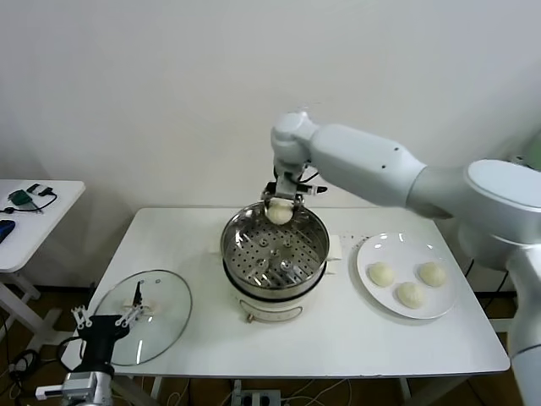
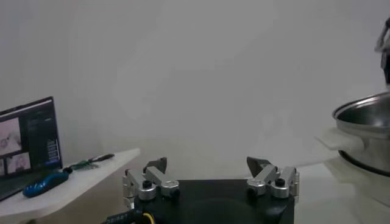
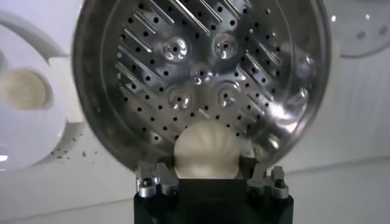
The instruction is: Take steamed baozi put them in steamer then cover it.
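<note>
My right gripper [image 1: 281, 208] hangs over the far rim of the steamer [image 1: 254, 230], shut on one cream-white baozi [image 1: 280, 212]. In the right wrist view that baozi [image 3: 207, 149] sits between the fingers above the steamer's perforated tray [image 3: 201, 79], which holds nothing. Three more baozi [image 1: 410, 293] lie on the white plate [image 1: 368, 254] to the right of the steamer. The glass cover [image 1: 165, 326] with its white handle lies flat on the table at the front left. My left gripper [image 1: 108, 315] stands open at the cover's near edge, and in the left wrist view [image 2: 207, 163] nothing is between its fingers.
A small side table [image 1: 34, 220] with cables and a blue tool stands to the left. The steamer's rim [image 2: 365, 115] and side handle show at the edge of the left wrist view. A laptop screen [image 2: 27, 143] stands on the side table.
</note>
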Controlling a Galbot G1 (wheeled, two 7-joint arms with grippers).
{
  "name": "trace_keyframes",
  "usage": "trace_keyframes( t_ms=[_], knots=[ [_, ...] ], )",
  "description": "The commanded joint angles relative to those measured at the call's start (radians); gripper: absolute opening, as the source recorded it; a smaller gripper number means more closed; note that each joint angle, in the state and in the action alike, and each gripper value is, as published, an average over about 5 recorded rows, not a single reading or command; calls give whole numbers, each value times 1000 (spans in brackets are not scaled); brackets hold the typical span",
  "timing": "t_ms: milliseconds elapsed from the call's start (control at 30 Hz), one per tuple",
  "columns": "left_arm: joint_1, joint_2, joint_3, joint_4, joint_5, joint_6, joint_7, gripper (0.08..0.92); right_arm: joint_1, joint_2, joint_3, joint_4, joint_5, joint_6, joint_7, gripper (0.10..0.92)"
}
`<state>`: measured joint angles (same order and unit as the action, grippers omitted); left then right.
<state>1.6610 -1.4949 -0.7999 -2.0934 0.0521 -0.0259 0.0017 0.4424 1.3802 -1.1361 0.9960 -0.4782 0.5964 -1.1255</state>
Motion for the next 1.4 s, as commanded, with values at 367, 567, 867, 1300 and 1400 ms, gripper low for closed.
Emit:
trace_keyframes(
  t_ms=[367, 567, 867, 1300, 1400],
  knots=[
    [-3, -3, 11, 0, 2, 1, 0, 823, -140, 47, 53, -26, -219, 38, 33, 731],
    [-1, -5, 12, -1, 3, 3, -4, 823, -106, 22, 51, 2, -154, 30, 13, 818],
    [25, -16, 8, -32, 5, 6, -6, 823, 124, -165, -31, 154, 177, -39, -7, 823],
    [57, -16, 6, -48, 2, -6, -8, 823, 385, -611, -410, 315, 821, -653, 224, 823],
    [60, -15, 8, -51, 5, -7, -8, 823, 301, -698, -365, 308, 847, -785, 208, 823]
  ],
)
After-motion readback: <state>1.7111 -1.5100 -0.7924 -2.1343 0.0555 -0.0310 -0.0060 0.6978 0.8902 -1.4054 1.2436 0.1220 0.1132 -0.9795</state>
